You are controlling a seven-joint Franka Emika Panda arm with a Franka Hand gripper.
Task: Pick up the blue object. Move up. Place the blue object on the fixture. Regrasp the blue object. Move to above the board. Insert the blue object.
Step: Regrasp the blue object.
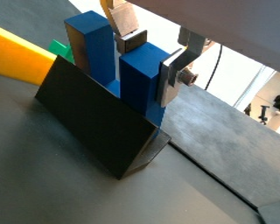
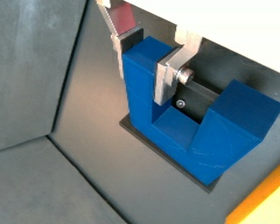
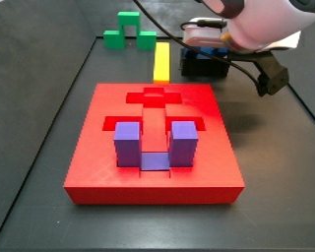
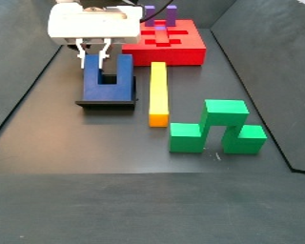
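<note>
The blue object (image 4: 106, 76) stands upright on the fixture (image 4: 104, 99), its two prongs pointing up and its bridge down against the fixture's dark base. In a side view the fixture sits on the grey tabletop (image 4: 104, 152) just beside the near end of the board (image 4: 168, 43), with a long yellow bar (image 4: 156, 92) lying close alongside it on the side away from the tabletop's edge.

The pincer (image 4: 91, 55) hangs directly over the fixture and reaches down onto one prong of the blue object (image 2: 189, 114). In both wrist views the silver fingers (image 2: 168, 80) stand on either side of that prong: one plate lies flat against the prong's inner face, within the gap of the U, and the other finger (image 1: 133, 40) is at its outer face. The pincer appears closed on that prong, the other prong (image 1: 88, 48) standing free beside it.

In a side view the blue object is mostly hidden behind the arm's white body, and the fixture (image 3: 205, 66) shows only as a dark block beyond the far end of the board (image 3: 154, 148). A purple U-shaped block (image 3: 155, 144) sits in a recess of the board, well apart from the fixture. Green blocks (image 4: 219, 127) lie on the far side of the yellow bar from the fixture.
</note>
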